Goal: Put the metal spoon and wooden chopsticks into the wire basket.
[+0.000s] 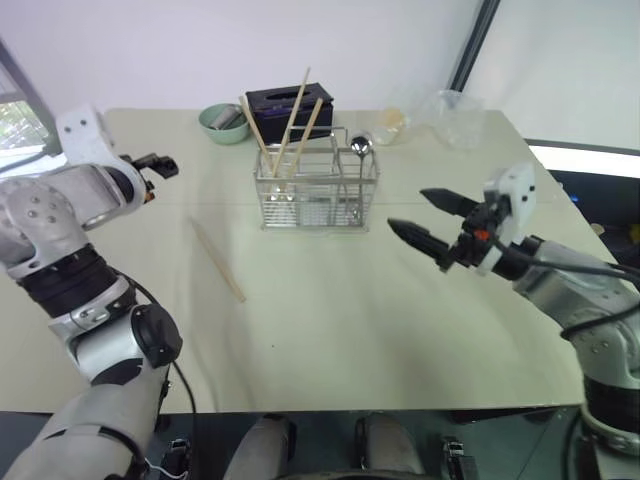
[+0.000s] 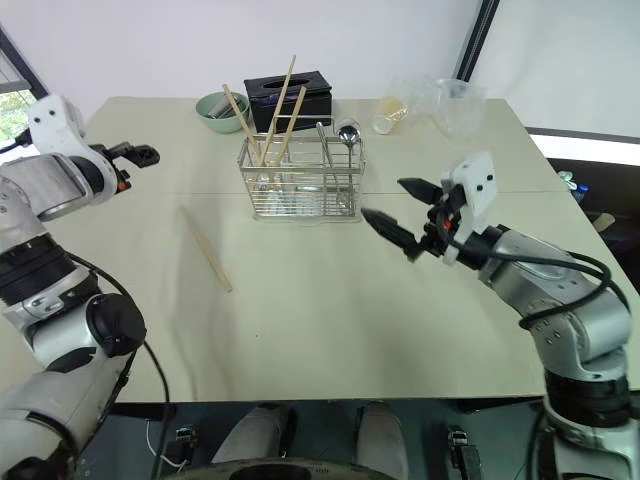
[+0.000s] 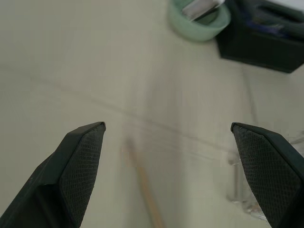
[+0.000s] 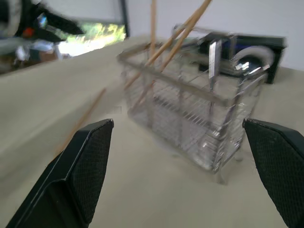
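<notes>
1. One of the wooden chopsticks (image 1: 217, 259) lay flat on the bench (image 1: 400, 330), apart from the wire basket (image 1: 316, 190) and on its left-arm side; its long axis ran from the far end toward the robot, slanting toward the centre of the bench.
2. Three more chopsticks (image 1: 290, 125) stood leaning in the wire basket, and the metal spoon (image 1: 360, 148) stood in its right-hand compartment, bowl up.
3. The left gripper (image 1: 160, 167) hung above the bench, its fingers (image 3: 80, 161) spread wide and empty; the loose chopstick lay ahead of and below them, between the two tips in the left wrist view.
4. The right gripper (image 1: 430, 222) had its fingers (image 4: 76, 171) equally wide and empty, aimed at the basket; the loose chopstick lay well beyond it.
5. Judgement: the left arm was the nearer, and the fingers would need to close across the stick's long axis.
</notes>
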### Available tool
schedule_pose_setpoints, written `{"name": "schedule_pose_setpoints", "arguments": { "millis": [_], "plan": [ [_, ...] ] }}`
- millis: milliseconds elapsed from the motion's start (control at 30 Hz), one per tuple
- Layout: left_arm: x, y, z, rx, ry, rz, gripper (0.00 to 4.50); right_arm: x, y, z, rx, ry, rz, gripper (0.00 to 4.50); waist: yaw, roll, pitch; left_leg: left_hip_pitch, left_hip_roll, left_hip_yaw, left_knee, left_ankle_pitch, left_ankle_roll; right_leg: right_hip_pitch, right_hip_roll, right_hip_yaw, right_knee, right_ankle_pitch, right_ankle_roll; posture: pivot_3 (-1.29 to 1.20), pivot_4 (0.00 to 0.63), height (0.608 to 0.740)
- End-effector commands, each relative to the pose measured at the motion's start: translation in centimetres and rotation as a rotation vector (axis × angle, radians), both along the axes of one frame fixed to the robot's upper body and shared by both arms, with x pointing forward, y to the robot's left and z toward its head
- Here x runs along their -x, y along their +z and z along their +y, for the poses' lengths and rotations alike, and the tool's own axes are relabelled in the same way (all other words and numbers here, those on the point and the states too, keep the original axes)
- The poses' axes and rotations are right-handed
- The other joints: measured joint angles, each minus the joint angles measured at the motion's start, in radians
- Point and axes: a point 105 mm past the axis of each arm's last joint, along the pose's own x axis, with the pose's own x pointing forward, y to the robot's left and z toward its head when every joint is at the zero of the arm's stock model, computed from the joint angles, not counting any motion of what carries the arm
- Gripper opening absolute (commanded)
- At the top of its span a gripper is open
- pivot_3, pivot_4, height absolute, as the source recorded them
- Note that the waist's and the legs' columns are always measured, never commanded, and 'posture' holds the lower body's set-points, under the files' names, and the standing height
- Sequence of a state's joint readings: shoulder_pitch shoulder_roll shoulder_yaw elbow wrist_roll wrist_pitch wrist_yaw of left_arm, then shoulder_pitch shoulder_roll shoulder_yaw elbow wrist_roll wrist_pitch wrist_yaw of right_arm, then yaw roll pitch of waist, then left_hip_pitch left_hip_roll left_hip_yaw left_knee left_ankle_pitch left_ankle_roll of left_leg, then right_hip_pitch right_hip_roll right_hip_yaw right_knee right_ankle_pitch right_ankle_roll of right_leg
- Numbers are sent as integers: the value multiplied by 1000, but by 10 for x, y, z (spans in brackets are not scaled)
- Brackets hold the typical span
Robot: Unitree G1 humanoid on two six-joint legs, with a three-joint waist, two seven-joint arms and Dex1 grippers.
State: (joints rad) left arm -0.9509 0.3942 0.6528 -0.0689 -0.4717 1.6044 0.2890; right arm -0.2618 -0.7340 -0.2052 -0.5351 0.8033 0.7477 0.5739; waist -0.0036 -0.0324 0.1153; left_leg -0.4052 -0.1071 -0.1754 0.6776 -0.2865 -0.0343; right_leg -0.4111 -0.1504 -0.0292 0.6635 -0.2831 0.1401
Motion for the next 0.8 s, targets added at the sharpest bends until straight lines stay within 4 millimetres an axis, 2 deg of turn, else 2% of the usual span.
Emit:
{"name": "schedule_pose_setpoints", "arguments": {
  "millis": [33,167,333,500,800],
  "plan": [
    [-1,-19,-2,18,39,76,4460,25,11,8,57,141,-58,4500,13,0,0,0,0,0,0,0,0,0,0,0,-1,0,0,0,150,643],
    [-3,-41,-7,33,48,171,4460,37,9,10,114,202,-52,4500,19,-2,1,0,0,1,0,0,-1,0,-1,0,-1,0,1,0,150,643],
    [-8,-67,-23,71,4,280,4460,40,16,10,95,185,-71,4500,20,-3,1,0,0,1,1,-1,-3,1,-1,0,-1,0,1,0,150,643],
    [-21,-76,-35,96,-26,306,4460,42,18,15,83,166,-84,4500,20,-4,1,-1,0,1,1,-1,-2,0,-1,0,-1,0,1,0,150,643],
    [-35,-101,-33,122,25,381,4460,48,11,24,59,181,-79,4500,20,-3,1,-1,0,2,1,-1,-2,0,-2,0,-2,0,2,0,150,643]
  ]
}}
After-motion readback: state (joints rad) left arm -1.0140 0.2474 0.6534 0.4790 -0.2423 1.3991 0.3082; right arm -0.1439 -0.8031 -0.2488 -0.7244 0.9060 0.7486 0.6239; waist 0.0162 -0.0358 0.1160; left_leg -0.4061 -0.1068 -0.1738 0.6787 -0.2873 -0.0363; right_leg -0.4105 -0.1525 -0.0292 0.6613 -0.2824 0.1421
